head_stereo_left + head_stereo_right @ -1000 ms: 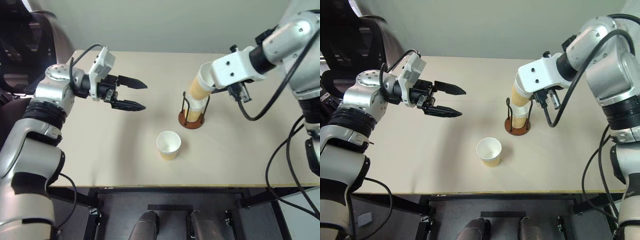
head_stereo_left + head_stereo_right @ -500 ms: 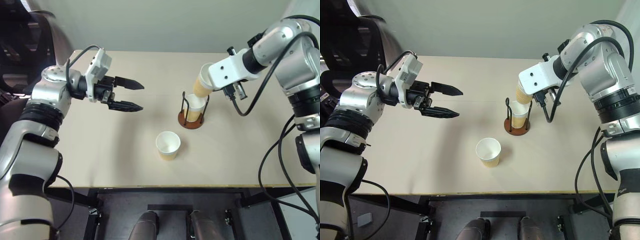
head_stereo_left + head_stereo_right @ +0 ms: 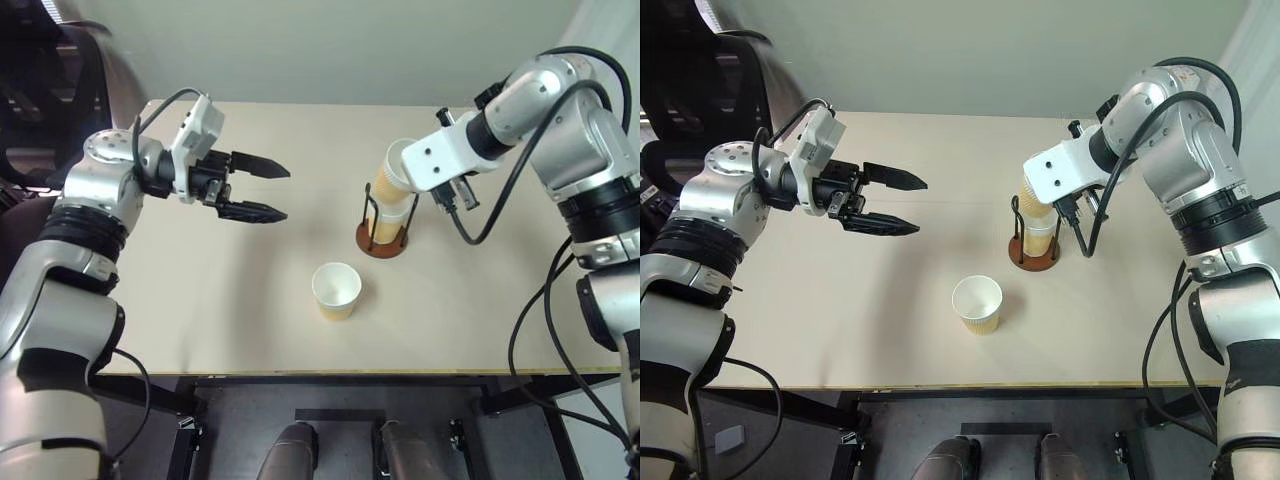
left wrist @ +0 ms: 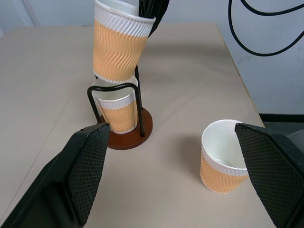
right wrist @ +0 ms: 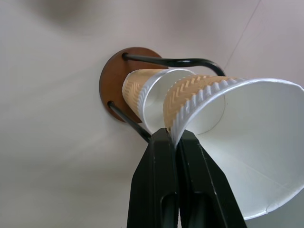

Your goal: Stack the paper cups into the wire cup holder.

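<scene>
Right end effector (image 5: 175,137) pinches the rim of a tilted paper cup (image 3: 393,176) above the cup sitting in the wire cup holder (image 3: 383,238), probably to nest it, while the left end effector (image 3: 268,190) waits open and the third cup (image 3: 336,290) stands on the surface (image 3: 200,300).

Three paper cups (image 4: 121,45) (image 4: 118,111) (image 4: 223,156), one wire cup holder (image 4: 128,135), two end effectors (image 3: 262,190) (image 5: 173,142).

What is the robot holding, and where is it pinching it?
The right gripper holds a paper cup, pinching its rim wall between the two fingers, above the wire cup holder. The left gripper is open and holds nothing.
</scene>
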Robot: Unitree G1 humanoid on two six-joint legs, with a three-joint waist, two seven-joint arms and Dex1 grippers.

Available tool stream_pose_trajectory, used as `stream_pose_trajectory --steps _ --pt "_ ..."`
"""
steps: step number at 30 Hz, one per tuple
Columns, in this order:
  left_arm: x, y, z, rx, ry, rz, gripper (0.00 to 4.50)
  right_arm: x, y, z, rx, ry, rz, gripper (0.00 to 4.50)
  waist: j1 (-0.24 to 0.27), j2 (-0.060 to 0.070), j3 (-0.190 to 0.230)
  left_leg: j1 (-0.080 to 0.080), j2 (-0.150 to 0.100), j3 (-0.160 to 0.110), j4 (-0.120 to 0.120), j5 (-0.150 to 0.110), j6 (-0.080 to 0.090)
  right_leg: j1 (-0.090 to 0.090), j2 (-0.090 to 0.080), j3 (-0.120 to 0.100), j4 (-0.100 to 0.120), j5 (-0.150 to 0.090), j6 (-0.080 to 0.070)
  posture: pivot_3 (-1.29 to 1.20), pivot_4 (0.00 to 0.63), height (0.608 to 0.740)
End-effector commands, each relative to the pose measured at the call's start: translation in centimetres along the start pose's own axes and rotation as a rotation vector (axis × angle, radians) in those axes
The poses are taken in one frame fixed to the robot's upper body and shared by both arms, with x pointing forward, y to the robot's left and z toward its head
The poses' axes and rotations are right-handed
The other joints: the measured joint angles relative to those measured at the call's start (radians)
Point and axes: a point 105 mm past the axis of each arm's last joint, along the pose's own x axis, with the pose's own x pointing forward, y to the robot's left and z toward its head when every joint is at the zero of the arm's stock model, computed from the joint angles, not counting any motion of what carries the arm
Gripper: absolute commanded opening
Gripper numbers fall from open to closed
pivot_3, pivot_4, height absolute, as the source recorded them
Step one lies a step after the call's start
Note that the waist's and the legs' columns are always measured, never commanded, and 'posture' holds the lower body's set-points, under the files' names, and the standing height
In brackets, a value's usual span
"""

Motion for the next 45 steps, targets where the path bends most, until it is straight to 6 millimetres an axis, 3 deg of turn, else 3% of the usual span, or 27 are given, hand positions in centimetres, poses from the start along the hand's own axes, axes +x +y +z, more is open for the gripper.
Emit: stream_pose_trajectory --steps 1,22,26,31,35,39,41,45 --pt "-0.7 -0.3 1.4 0.045 -0.040 -0.014 4.50 -0.5 -0.4 0.2 -0.032 0.012 -0.029 0.02 0.000 0.000 0.000 0.000 0.000 0.000 0.000 0.000 0.000 0.000 0.000 0.000 0.000 0.000 0.000 0.00 0.150 0.740" --pt "-0.4 -0.5 2.0 0.043 -0.061 -0.033 4.50 1.5 -0.3 0.0 -0.094 0.041 -0.032 0.02 -0.002 0.000 0.000 0.000 0.000 0.000 0.000 0.000 0.000 0.000 0.000 0.000 0.000 0.001 0.001 0.00 0.150 0.740" --pt "-0.4 -0.6 2.0 0.042 -0.061 -0.032 4.50 1.5 -0.5 0.2 -0.084 0.026 -0.044 1.17 -0.003 0.000 0.000 0.000 0.000 0.000 0.000 0.000 0.000 0.000 0.000 0.000 0.001 0.001 0.001 0.00 0.150 0.740" --pt "-0.2 -0.6 2.0 0.037 -0.066 -0.039 4.50 1.1 -1.6 1.4 0.004 -0.066 -0.104 3.00 -0.004 0.000 0.000 0.001 0.000 0.000 0.000 0.000 0.000 0.000 0.000 0.000 0.001 0.001 0.001 0.00 0.150 0.740" --pt "0.1 -1.0 1.6 0.021 -0.058 -0.063 4.50 -1.8 -3.3 3.6 0.169 -0.260 -0.205 4.37 -0.003 0.000 0.000 0.000 0.000 0.000 0.000 0.001 -0.001 0.000 0.000 0.000 0.000 0.001 0.000 0.00 0.150 0.740" --pt "0.2 -2.2 0.3 -0.006 -0.005 -0.106 4.50 -4.7 -1.0 7.3 0.359 -0.533 -0.133 4.37 -0.003 -0.001 0.000 0.000 0.000 0.000 0.000 0.002 -0.004 0.000 0.000 -0.001 0.000 -0.002 -0.004 0.00 0.150 0.740" --pt "0.1 -2.5 -0.1 -0.010 0.018 -0.117 4.50 -5.2 0.0 8.5 0.424 -0.600 -0.099 4.37 -0.003 -0.001 -0.001 0.001 0.000 0.000 0.000 0.008 -0.014 0.002 0.001 -0.001 0.000 -0.005 -0.006 0.00 0.150 0.740" --pt "0.3 -3.0 -1.0 -0.012 0.085 -0.148 4.50 -5.1 1.4 9.3 0.530 -0.640 -0.067 4.37 -0.001 -0.001 -0.001 0.001 0.001 0.000 0.000 0.008 -0.014 0.002 0.001 -0.001 0.001 -0.005 -0.006 0.00 0.150 0.740"
